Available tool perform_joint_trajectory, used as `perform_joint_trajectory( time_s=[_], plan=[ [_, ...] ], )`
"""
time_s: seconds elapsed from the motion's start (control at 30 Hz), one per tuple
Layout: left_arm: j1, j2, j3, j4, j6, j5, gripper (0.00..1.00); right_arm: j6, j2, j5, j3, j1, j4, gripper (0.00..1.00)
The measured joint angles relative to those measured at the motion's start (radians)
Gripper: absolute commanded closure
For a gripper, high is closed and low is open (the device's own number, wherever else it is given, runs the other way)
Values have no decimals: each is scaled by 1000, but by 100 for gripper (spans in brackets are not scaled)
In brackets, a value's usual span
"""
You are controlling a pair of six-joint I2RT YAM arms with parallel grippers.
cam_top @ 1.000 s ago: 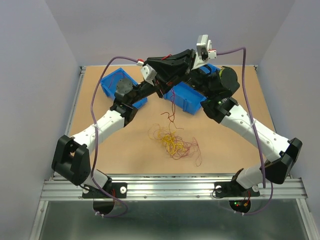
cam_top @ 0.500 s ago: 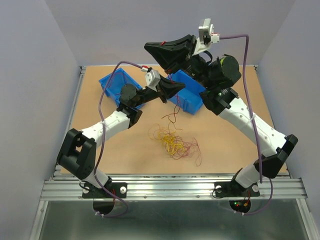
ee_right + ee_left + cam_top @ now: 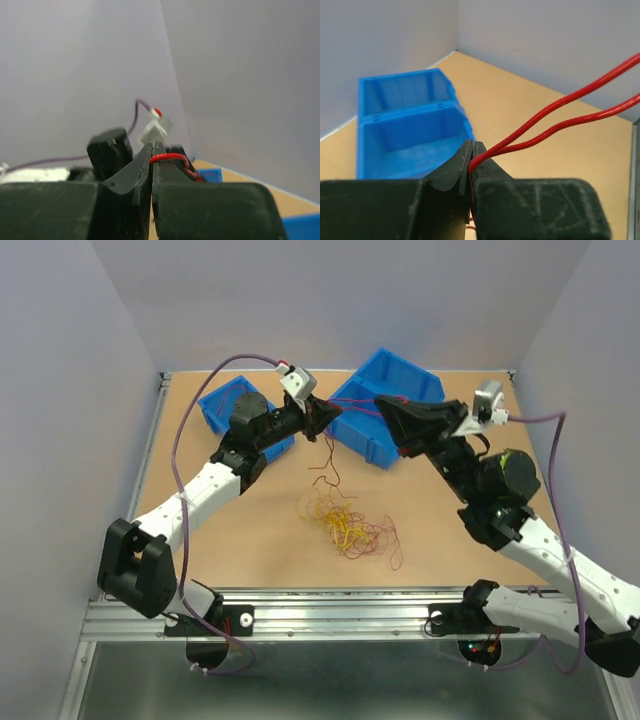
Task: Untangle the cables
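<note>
Top external: both ends pinched, so I reckon the pull goes sideways.
Left tool (image 3: 333, 411) and right tool (image 3: 381, 404) each clench the thin red wire (image 3: 357, 400), which runs side to side between them; the red-orange-yellow wire tangle (image 3: 345, 525) lies on the wooden bench (image 3: 450, 530) below, nearer my left arm.

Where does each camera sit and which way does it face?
Top external: above and behind the bases, looking down at the table and wire tangle; left arm and right arm show.
Left wrist: on its arm, faces along the left pincer, shut on a red wire, toward a blue bin.
Right wrist: on its arm, faces past the right pincer, shut on red wire, toward the left arm.
Shared: both wrist views show the red wire.
</note>
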Motion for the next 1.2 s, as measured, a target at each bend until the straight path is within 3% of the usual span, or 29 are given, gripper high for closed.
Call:
perform_joint_trajectory(
  time_s=[0.13, 0.27, 0.43, 0.57, 0.67, 0.77, 0.87, 1.0, 1.1, 1.13, 1.17, 1.2],
  plan=[
    [48, -78, 45, -167, 73, -53, 100, 25, -194, 74, -277, 0, 3, 100],
    [56, -121, 91, -299, 117, -102, 100, 50, -246, 133, -471, 0, 5, 99],
    [51, -163, 95, -425, 145, -145, 100, 101, -140, 191, -628, 0, 26, 99],
    [53, -190, 56, -483, 139, -172, 100, 133, 21, 175, -670, 0, 149, 99],
    [56, -222, 8, -486, 135, -200, 100, 130, 129, 132, -672, 0, 230, 87],
    [65, -251, -26, -468, 131, -228, 100, 91, 198, 64, -679, 0, 276, 42],
    [87, -274, -26, -406, 127, -252, 100, 51, 246, -11, -713, 0, 315, 26],
    [100, -300, -26, -349, 119, -257, 100, 2, 344, -119, -740, 0, 356, 20],
    [100, -307, -26, -334, 114, -251, 100, -26, 427, -175, -737, 0, 410, 20],
    [99, -308, -26, -334, 113, -247, 100, -32, 461, -191, -731, 0, 423, 26],
    [99, -308, -26, -333, 113, -245, 100, -36, 485, -203, -724, 0, 431, 43],
    [99, -309, -26, -334, 111, -244, 100, -42, 505, -209, -718, 0, 436, 52]
  ],
)
